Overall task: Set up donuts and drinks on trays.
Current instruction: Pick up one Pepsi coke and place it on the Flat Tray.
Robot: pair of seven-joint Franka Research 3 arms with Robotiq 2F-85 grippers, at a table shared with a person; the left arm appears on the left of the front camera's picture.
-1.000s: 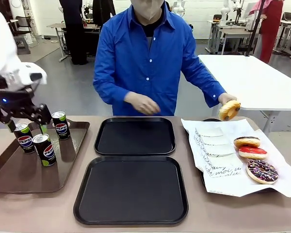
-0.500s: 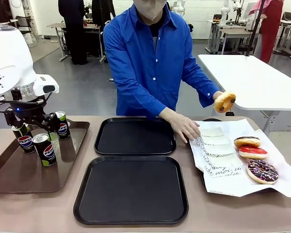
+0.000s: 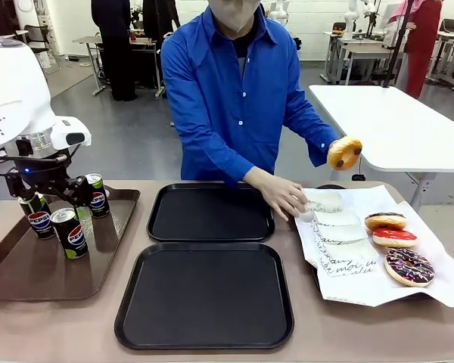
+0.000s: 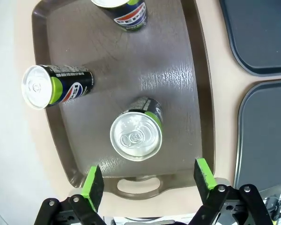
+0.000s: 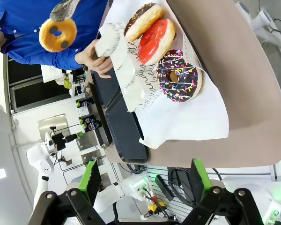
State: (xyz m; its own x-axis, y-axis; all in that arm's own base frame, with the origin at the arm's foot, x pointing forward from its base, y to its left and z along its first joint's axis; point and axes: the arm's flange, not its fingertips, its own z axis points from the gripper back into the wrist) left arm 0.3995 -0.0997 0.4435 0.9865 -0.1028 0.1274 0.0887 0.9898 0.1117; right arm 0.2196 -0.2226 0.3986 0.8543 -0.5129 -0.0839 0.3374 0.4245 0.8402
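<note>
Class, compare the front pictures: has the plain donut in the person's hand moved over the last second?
Yes. The plain donut rose and shifted left, higher above the white paper.

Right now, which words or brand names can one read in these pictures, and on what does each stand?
"PEPSI": on the logo of the black Pepsi cans on the brown tray.
Black script on the white paper sleeves: too cursive to read.
Small white print on the side of one can, left wrist view: too small.

The left arm reaches in from the left, its left pincer aimed straight down, jaws wide apart and empty. The right pincer gapes too, holding nothing.
</note>
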